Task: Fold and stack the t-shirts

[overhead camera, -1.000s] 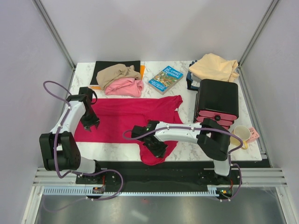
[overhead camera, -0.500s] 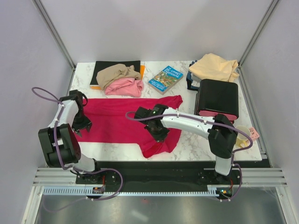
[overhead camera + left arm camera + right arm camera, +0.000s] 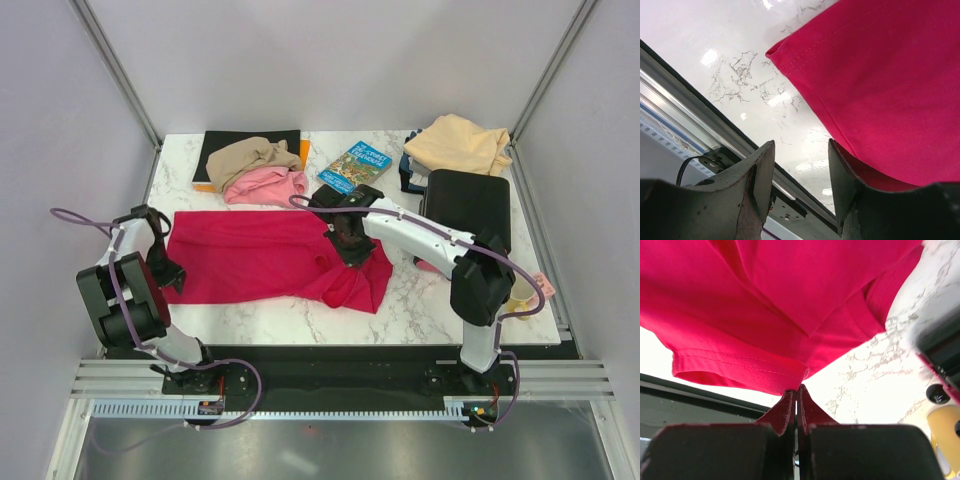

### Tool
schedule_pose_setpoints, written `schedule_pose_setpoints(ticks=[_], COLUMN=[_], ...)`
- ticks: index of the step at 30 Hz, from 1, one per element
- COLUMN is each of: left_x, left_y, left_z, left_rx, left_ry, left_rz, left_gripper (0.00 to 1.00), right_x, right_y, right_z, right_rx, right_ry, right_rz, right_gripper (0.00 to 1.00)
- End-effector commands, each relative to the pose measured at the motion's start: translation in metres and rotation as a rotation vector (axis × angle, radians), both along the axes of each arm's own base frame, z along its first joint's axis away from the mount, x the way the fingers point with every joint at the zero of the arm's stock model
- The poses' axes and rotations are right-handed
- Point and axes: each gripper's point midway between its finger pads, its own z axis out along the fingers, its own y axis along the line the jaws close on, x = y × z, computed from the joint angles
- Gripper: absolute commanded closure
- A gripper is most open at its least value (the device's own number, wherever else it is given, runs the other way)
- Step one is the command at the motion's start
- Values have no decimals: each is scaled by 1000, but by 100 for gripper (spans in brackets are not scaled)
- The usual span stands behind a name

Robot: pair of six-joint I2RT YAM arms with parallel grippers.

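The crimson red t-shirt (image 3: 250, 255) lies spread across the front of the marble table (image 3: 440, 300), with its right part doubled over. My right gripper (image 3: 349, 250) is over that fold and shut on the shirt's stitched hem (image 3: 790, 377), the cloth hanging ahead of the jaws. My left gripper (image 3: 165, 270) is at the shirt's left edge, open, with only bare table between its fingers (image 3: 762, 175); the red cloth (image 3: 890, 75) lies beside the right finger. The tan-brown t-shirt (image 3: 250, 155) and the pink t-shirt (image 3: 265, 187) are bunched at the back left. The peach-cream t-shirt (image 3: 458, 143) is at the back right.
A flat black mat (image 3: 225, 140) lies under the tan-brown shirt. A blue book (image 3: 355, 167) sits at the back centre. A black box (image 3: 468, 210) stands to the right, with a pale mug (image 3: 520, 288) in front of it. The table's front rail (image 3: 700, 105) runs close to the left gripper.
My right gripper has carried the red shirt's front part from the table's near edge up and back over the shirt. My left gripper has opened and drawn left, off the cloth.
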Motion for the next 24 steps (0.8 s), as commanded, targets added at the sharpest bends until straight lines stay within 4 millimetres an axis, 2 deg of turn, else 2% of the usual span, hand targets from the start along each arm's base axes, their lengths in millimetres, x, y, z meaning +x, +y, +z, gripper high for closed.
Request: schedule_pose_setpoints(ticks=[1, 3, 13, 18, 24], left_x=[4, 3, 6, 10, 14], left_y=[10, 11, 22, 26, 35], left_z=[-3, -6, -17, -23, -21], left_rx=[33, 30, 34, 38, 71], left_ry=[-13, -8, 20, 24, 22], left_rz=[57, 68, 106, 127, 139], left_gripper=[44, 39, 39, 40, 41], right_x=[13, 17, 15, 20, 29], right_y=[4, 4, 12, 12, 7], right_z=[5, 4, -13, -13, -9], right_rx=[7, 12, 42, 48, 69], right_ry=[-8, -7, 26, 27, 32], right_rz=[22, 11, -15, -20, -45], right_gripper=[100, 100, 100, 100, 100])
